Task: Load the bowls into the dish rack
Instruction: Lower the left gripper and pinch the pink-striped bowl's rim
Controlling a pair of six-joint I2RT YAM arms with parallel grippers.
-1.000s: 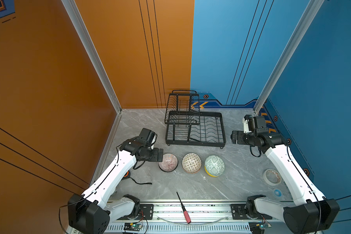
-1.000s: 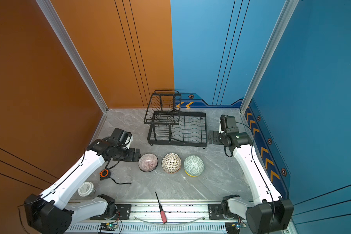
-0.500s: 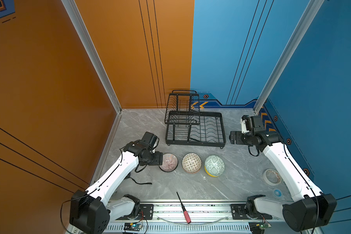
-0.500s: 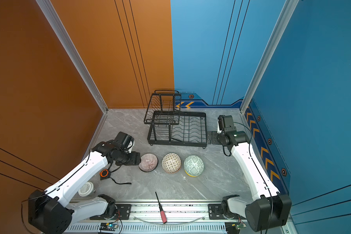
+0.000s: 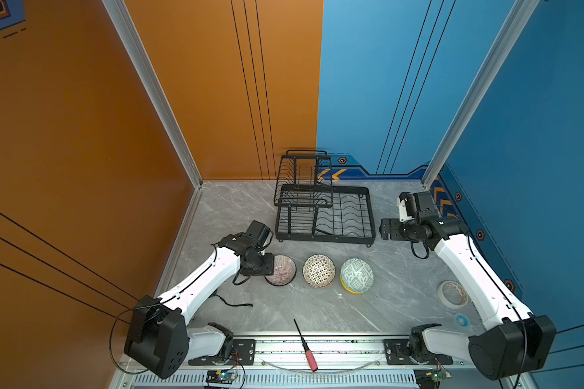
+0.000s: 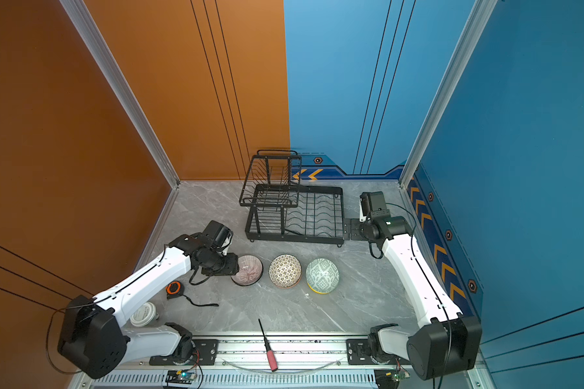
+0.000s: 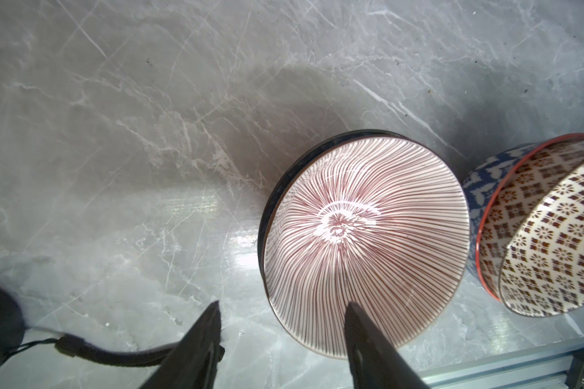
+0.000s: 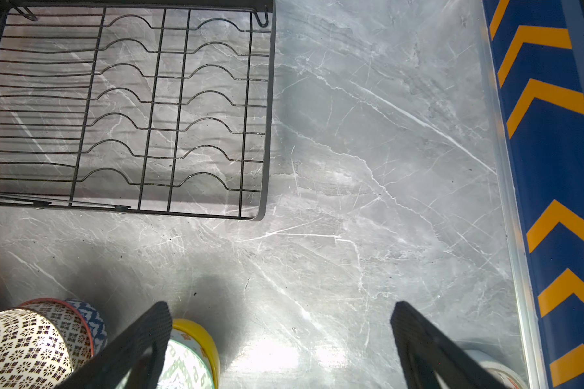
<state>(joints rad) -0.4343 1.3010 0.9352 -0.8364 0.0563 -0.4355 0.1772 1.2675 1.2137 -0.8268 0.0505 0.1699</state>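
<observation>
Three stacks of bowls sit in a row on the tabletop [image 5: 395, 303] in both top views, all outside the dish rack [image 5: 338, 215]. My left tool [image 5: 272, 266] is down at the rim of the pink striped bowl [image 5: 282, 274]. The brown-patterned bowl [image 5: 319, 270] and then the green patterned bowl [image 5: 356, 279] lie beyond it on the far side from that tool. My right tool [image 5: 385, 229] sits just beside the rack's end, well apart from the green patterned bowl.

In a top view the layout reads the same: left tool [image 6: 238, 266] at the pink striped bowl [image 6: 248, 274], right tool [image 6: 353, 229] close to the dish rack [image 6: 312, 215]. An orange tape measure [image 6: 173, 288] lies behind the left tool, under its arm.

From the left wrist, the left tool [image 7: 282, 313] straddles the near rim of the pink striped bowl [image 7: 364, 235]. Its fingers [image 7: 203, 336] stand partly apart, one over bare tabletop and clear of the rim, the other over the striped inside. I see no pinch. That bowl nests in a dark-rimmed one. The brown-patterned bowl [image 7: 553, 242] lies just past it, in a blue-and-white one.

From the right wrist, the right tool [image 8: 280, 310] is spread wide over bare tabletop. The dish rack [image 8: 149, 111] lies ahead of it and off to one side. The green patterned bowl [image 8: 182, 363], nested in a yellow bowl [image 8: 203, 340], shows just beside one finger.
</observation>
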